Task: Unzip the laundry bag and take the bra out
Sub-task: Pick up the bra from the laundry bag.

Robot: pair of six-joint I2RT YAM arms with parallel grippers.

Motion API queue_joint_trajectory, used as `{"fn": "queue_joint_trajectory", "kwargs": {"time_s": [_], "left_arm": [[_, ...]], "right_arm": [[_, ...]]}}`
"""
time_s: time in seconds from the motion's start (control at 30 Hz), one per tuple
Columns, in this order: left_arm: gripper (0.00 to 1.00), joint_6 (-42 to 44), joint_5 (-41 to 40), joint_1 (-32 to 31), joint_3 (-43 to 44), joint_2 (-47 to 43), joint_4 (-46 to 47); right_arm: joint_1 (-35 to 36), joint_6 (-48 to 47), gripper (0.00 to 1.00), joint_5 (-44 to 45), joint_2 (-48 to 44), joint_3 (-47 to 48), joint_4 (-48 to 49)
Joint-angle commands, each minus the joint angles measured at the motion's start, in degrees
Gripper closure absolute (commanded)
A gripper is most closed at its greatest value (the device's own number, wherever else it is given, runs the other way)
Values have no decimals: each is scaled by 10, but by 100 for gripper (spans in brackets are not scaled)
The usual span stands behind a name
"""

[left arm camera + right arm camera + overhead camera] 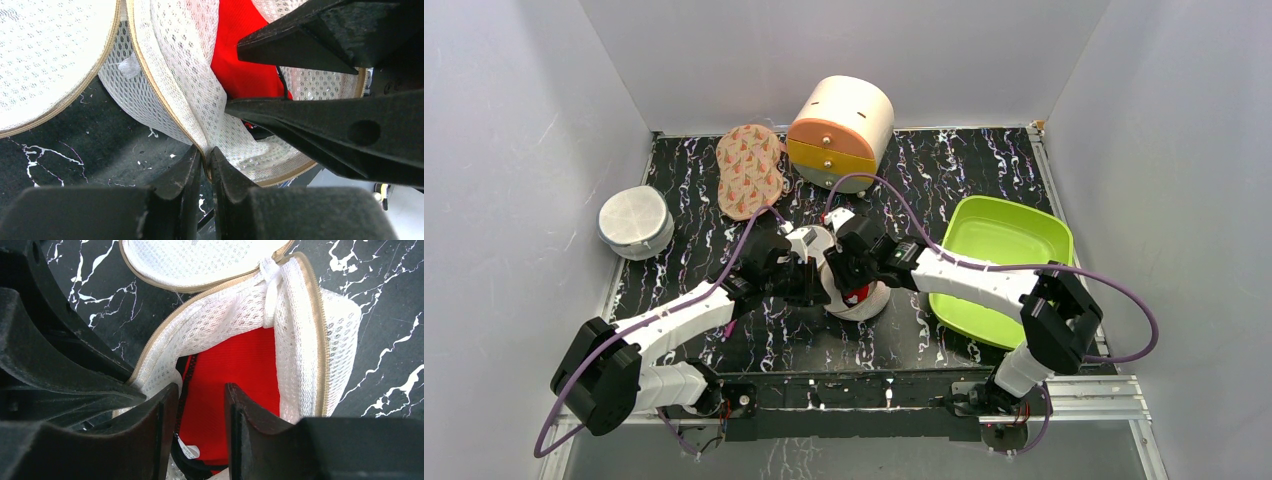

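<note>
The laundry bag (861,303) stands at the table's middle, unzipped, its mesh lid (200,260) flipped back. The red bra (235,365) with black edging lies inside and also shows in the left wrist view (240,55). My left gripper (206,157) is shut on the bag's zip rim (170,115), pinching the mesh wall from the left (812,272). My right gripper (201,390) is open, its fingers lowered into the bag's mouth, one on each side of a fold of the bra; in the top view it is over the bag (849,272).
A green tray (1004,265) sits right of the bag. A round cream and orange drawer box (841,130) and a carrot-print pad (749,170) are at the back. A drum-shaped white mesh case (635,220) is at the left.
</note>
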Motion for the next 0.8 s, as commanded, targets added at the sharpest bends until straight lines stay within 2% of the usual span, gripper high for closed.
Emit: {"fn": "queue_joint_trajectory", "kwargs": {"time_s": [0.0,0.13,0.23,0.33,0.4,0.63,0.77], "left_arm": [[89,1,15,-1,2,-8,2],[89,1,16,-1,5,-7,1],[89,2,16,-1,7,-7,-3],[89,3,14,-1,5,-10,-4],[89,2,14,-1,4,-10,-3],[89,3,14,-1,5,-6,-1],[89,7,14,-1,10,-2,-4]], "right_arm": [[9,-2,61,15,1,15,10],[11,-1,60,29,13,16,14],[11,0,65,34,18,22,9],[11,-1,80,30,10,24,6],[11,-1,85,28,2,25,2],[11,1,87,17,-34,25,-14],[11,3,93,12,-53,27,-20]]}}
